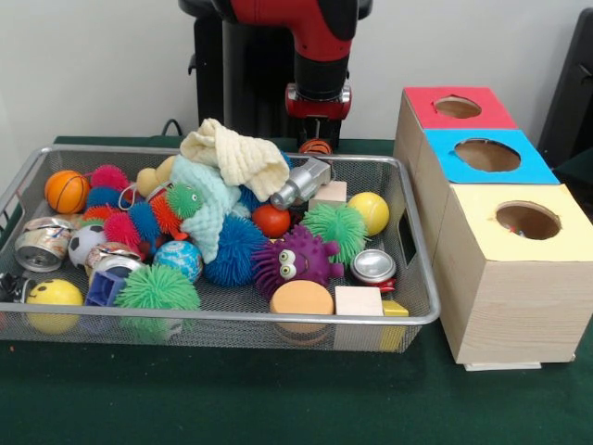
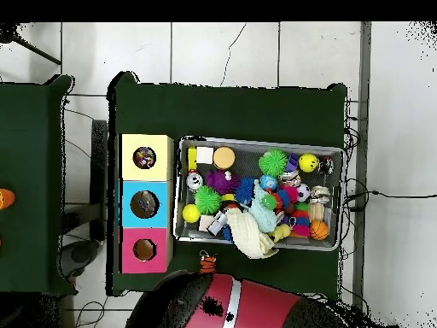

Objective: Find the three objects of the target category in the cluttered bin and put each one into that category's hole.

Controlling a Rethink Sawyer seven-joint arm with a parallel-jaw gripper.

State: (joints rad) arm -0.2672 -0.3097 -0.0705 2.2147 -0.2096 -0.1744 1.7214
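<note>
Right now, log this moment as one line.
claw: holds small orange ball, behind bin | boxes: red, blue, yellow holes | bin: full of clutter

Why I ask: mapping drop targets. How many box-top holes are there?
3: one in the red top, farthest back; one in the blue top, middle; one in the yellow top, nearest. None seems hidden.

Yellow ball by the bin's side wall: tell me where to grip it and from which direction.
Take the yellow ball across its widest part, coming straight down from above. It is round, so any pair of opposite sides serves, and its top is uncovered. The mesh bin wall stands on one side and the green spiky ball presses close on the other, so probably set the fingers along the free direction between them.
</note>
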